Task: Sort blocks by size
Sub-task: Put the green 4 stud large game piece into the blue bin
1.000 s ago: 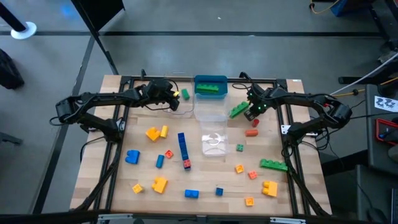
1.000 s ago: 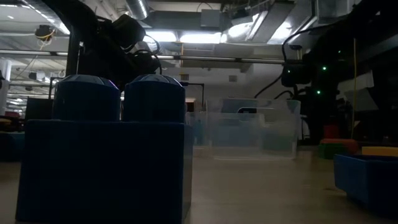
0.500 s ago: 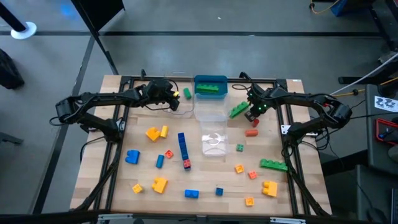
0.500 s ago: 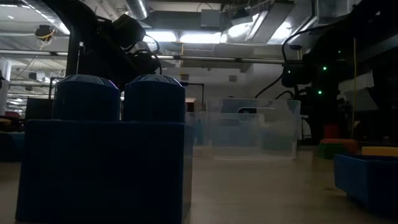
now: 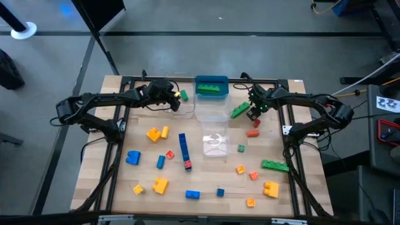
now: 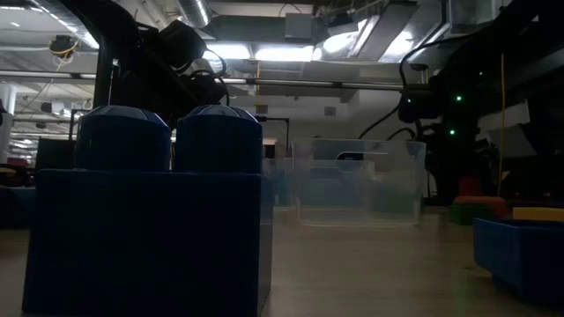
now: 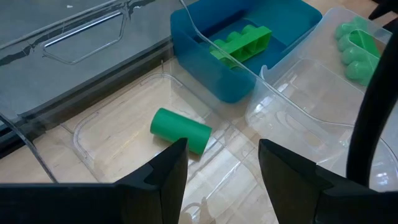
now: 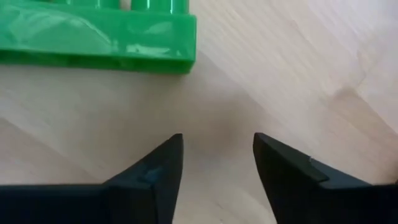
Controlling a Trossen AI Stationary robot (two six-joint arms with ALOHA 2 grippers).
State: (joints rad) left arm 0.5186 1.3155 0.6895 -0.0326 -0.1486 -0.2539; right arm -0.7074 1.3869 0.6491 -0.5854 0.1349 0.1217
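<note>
While the left gripper [image 7: 217,165] hangs at about eleven o'clock on the pale wooden worktop [image 5: 200,184], its jaws stand apart and empty above a clear plastic tub [image 7: 112,124] that holds one small green plastic cylinder block [image 7: 181,130]. Just beyond that tub, a teal-blue plastic tray [image 7: 211,68] carries a long green studded brick [image 7: 241,42]. The right gripper [image 8: 214,165], at about one o'clock, has its jaws parted with bare wood between them, gripping nothing. Close ahead of it lies a long green studded bar [image 8: 93,37], resting on the worktop at a slant in the high view [image 5: 239,111], beside another clear plastic tub [image 5: 211,114]. An orange-red block [image 5: 252,132] lies near it toward the centre. The remaining small studded plastic blocks [image 5: 184,150], in yellow, blue, orange, red and green, lie scattered from the centre toward six o'clock. What seems to be a dark blue two-stud brick [image 6: 145,229] fills the left half of the dim low view.
</note>
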